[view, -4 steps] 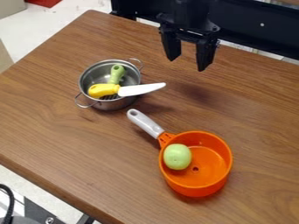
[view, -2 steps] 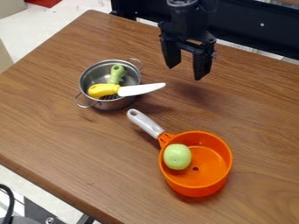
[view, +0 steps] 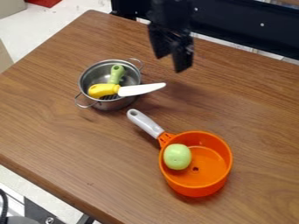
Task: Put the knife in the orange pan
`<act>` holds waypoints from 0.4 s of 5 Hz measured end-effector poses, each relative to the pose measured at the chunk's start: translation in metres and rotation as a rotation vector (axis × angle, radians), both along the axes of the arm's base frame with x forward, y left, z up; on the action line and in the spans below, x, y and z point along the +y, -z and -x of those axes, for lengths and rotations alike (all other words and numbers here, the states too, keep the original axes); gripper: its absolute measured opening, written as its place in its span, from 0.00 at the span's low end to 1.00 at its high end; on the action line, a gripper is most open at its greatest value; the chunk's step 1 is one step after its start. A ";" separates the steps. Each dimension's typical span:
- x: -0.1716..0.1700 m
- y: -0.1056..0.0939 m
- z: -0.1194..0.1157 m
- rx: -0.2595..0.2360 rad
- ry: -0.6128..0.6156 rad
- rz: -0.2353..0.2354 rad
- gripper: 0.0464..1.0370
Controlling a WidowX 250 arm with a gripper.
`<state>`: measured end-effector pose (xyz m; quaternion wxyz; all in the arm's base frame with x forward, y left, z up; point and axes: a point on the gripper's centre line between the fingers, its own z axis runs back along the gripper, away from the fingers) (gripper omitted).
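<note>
- Wood-grained worktop (view: 64,144) runs to a dark panel (view: 251,33) beyond its far edge.
- Over its far part hang the black jaws, well parted, nothing between them.
- Outward from them, the knife (view: 121,91) lies across the metal pot (view: 119,104), its white blade (view: 143,89) jutting past the rim toward the right edge.
- It looks like light, stiff, smooth plastic; the thick yellow handle (view: 103,90), gripped near the blade, should twist least.
- Farther out sits the orange pan (view: 196,191), holding a round green thing (view: 177,156).
</note>
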<state>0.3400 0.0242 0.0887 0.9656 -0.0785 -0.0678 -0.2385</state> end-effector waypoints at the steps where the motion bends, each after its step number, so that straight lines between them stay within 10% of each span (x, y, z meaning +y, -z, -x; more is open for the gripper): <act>1: 0.020 -0.010 0.006 0.024 0.093 -0.019 0.96; 2: 0.040 -0.020 0.010 0.018 0.259 -0.035 0.96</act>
